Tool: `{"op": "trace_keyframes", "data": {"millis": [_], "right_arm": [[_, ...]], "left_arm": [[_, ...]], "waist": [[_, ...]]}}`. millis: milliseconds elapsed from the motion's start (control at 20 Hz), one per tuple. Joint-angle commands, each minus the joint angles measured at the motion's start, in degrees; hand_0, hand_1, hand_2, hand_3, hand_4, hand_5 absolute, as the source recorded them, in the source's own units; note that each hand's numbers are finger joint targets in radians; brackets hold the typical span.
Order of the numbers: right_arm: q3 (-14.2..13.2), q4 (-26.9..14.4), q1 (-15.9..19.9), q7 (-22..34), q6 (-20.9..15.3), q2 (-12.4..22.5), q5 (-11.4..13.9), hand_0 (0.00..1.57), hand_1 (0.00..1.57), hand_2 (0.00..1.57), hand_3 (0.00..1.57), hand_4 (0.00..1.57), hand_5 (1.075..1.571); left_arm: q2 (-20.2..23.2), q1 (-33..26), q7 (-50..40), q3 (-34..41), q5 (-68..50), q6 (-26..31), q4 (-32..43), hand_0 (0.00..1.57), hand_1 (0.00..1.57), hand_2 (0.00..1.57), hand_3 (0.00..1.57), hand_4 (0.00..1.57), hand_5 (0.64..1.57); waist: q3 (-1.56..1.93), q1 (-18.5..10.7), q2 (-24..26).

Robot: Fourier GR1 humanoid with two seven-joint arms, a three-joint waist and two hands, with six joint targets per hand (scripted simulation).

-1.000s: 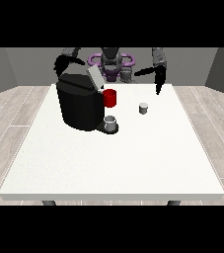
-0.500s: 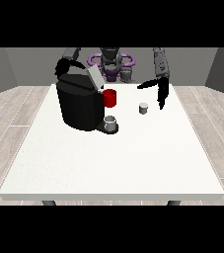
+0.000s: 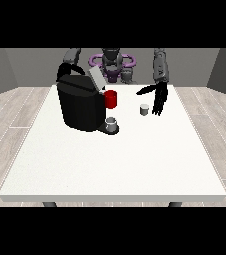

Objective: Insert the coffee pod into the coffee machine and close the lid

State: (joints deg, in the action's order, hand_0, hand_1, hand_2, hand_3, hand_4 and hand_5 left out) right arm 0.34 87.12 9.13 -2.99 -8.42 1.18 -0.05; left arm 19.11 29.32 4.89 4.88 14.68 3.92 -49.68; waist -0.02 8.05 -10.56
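Hand at the view's right (image 3: 158, 99) hangs from a near-vertical forearm, fingers straight and pointing down, thumb out toward the machine — spread, holding nothing.

Coffee pod (image 3: 145, 109) stands upright on the white table (image 3: 114, 159), just beside those fingertips, apart from the black coffee machine (image 3: 81, 103). Machine's lid (image 3: 96, 77) raised, tilted. Grey cup (image 3: 112, 123) under spout, red part (image 3: 111, 98) above.

Other hand — hidden behind machine. No legible writing.
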Motion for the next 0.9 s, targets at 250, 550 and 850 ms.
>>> {"op": "trace_keyframes", "data": {"millis": [250,550,850], "right_arm": [[-1.8,-5.0,1.6,-0.2,0.8,2.1,0.7,0.00,0.00,0.00,0.00,0.42,1.571],[1.2,-0.1,-0.2,2.4,1.1,1.3,1.7,0.00,0.00,0.00,0.00,0.43,1.571],[-0.1,-2.7,2.6,2.7,-0.2,0.6,1.5,0.00,0.00,0.00,0.00,0.45,1.571]], "left_arm": [[2.9,2.4,1.4,-1.2,5.9,-1.4,6.5,0.62,0.62,0.74,0.48,0.00,1.571],[3.1,3.8,3.5,-2.5,10.8,-5.3,12.0,0.54,0.54,0.69,0.44,0.00,1.571],[2.1,6.2,6.2,-2.2,13.7,-10.2,13.9,0.72,0.72,0.85,0.62,0.15,1.571]], "waist": [[0.01,-0.5,-1.4],[-0.01,3.6,-0.9],[-0.01,1.6,-1.4]]}}
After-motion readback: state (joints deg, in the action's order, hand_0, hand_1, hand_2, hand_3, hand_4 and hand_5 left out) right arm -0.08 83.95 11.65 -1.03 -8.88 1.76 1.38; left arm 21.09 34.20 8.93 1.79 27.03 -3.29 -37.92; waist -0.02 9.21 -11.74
